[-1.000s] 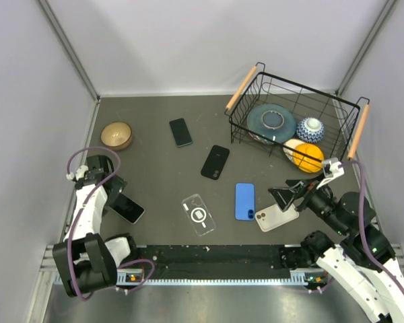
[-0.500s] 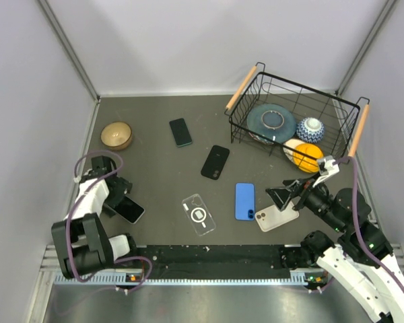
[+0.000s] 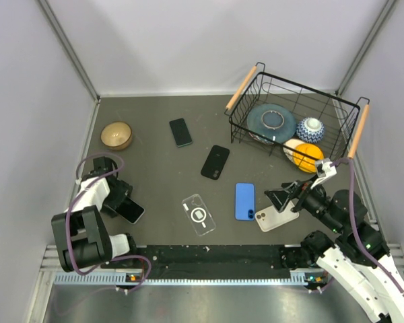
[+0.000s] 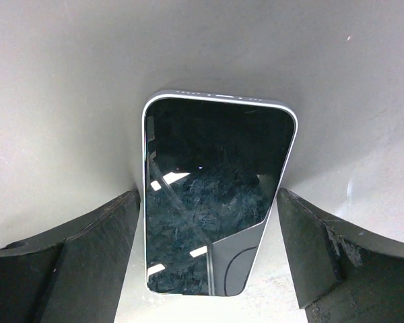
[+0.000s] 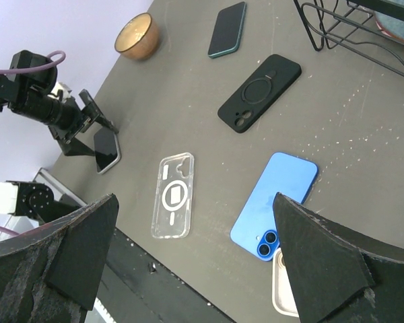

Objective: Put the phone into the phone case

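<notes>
I am looking at the left gripper (image 3: 116,199), which is reaching down low at the left side of the table (image 3: 155,178). Its two fingers (image 4: 87,249) are standing on both sides of the phone (image 4: 212,202). The phone is lying flat with its dark screen up. In the left wrist view each finger is sitting just beside one long edge of the phone. I cannot tell if the fingers are already pressing on it or are only close to it.

The clear case (image 3: 198,214) is lying flat near the front edge of the table, to the right of the phone and apart from it. A round ring is showing in its middle.

The right gripper (image 3: 283,198) is hovering with its fingers spread wide and is holding nothing. It is hanging over a pale phone-shaped item (image 3: 279,218) with camera lenses at one corner. A blue phone (image 3: 245,201) is lying just beside this item, back side up.

Farther back, a black case (image 3: 215,161) and a dark phone (image 3: 180,132) are lying on the table. A wooden bowl (image 3: 116,134) is standing at the left. A wire basket (image 3: 310,89) with dishes inside is standing at the right.
</notes>
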